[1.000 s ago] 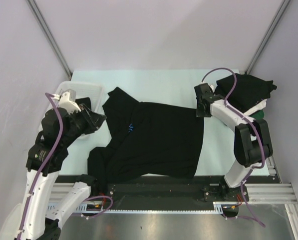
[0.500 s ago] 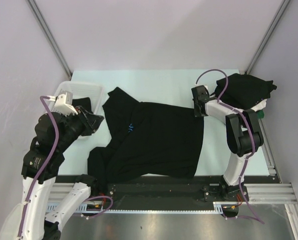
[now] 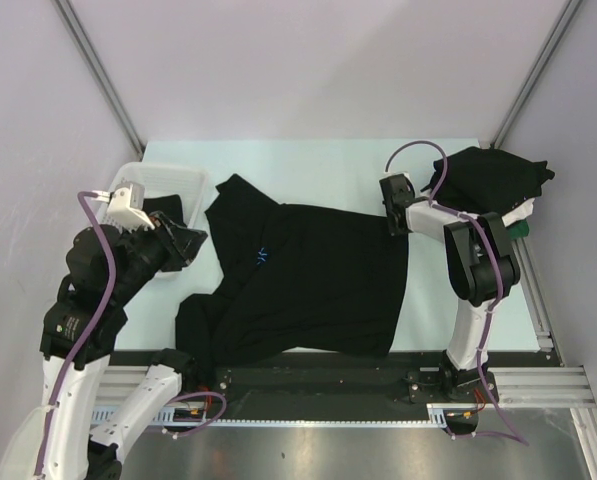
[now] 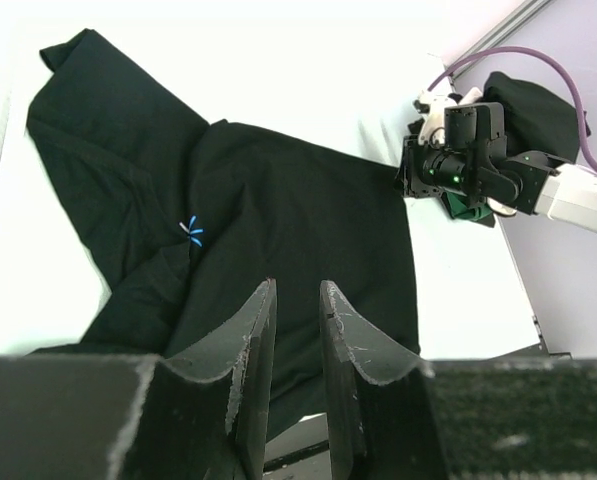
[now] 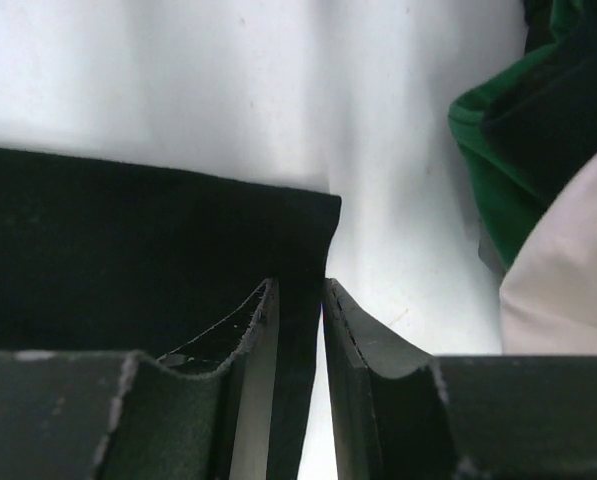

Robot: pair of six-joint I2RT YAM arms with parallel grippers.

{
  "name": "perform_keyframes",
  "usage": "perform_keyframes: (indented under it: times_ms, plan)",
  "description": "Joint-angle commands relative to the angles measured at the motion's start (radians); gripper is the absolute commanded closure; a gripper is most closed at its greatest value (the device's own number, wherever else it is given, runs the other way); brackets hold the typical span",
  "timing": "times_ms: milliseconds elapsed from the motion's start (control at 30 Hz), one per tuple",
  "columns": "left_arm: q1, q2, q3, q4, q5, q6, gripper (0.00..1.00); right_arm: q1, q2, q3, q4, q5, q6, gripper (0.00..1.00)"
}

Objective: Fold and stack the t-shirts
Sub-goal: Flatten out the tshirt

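A black t-shirt (image 3: 308, 280) lies spread across the middle of the table, its small blue starburst mark (image 4: 191, 231) facing up and one sleeve bunched at the near left. My right gripper (image 3: 395, 226) hangs low over the shirt's far right corner (image 5: 308, 215); its jaws stand a narrow gap apart, open, straddling the cloth's edge. My left gripper (image 3: 188, 243) is raised beside the shirt's left side, above the basket's near end. In the left wrist view the left gripper (image 4: 296, 285) is open and empty.
A white mesh basket (image 3: 168, 180) stands at the far left with dark cloth in it. A pile of t-shirts (image 3: 493, 180) sits at the far right, black on top, with green (image 5: 498, 130) and white (image 5: 568, 270) cloth beneath. The table's near edge meets a black rail.
My right gripper has slid a little left and down at the shirt's corner as its arm folded in. The left arm has drawn slightly left. The shirt has not moved.
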State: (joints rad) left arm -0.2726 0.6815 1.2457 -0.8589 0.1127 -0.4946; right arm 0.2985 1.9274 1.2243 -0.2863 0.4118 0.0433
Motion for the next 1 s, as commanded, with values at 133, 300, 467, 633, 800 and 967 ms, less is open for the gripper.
perform_keyframes:
  times_ms: [133, 300, 467, 633, 800, 967]
  plan:
    - [0.007, 0.016, 0.035, 0.02, 0.024, 0.031, 0.71, -0.005, 0.056, 0.003, 0.033, 0.004, -0.002, 0.71]
    - [0.007, 0.029, 0.038, 0.026, 0.03, 0.036, 0.71, -0.018, 0.07, 0.003, 0.016, -0.033, 0.01, 0.78]
    - [0.007, 0.039, 0.04, 0.035, 0.035, 0.039, 0.72, -0.038, 0.074, 0.003, 0.024, -0.079, 0.01, 0.92]
    - [0.009, 0.046, 0.043, 0.046, 0.038, 0.039, 0.72, -0.052, 0.076, 0.015, 0.022, -0.096, 0.01, 1.0]
    - [0.007, 0.052, 0.044, 0.049, 0.031, 0.042, 0.72, -0.061, 0.107, 0.073, 0.012, -0.102, -0.003, 1.0]
    - [0.009, 0.052, 0.047, 0.046, 0.03, 0.044, 0.72, -0.059, 0.174, 0.173, -0.013, -0.097, -0.037, 1.0]
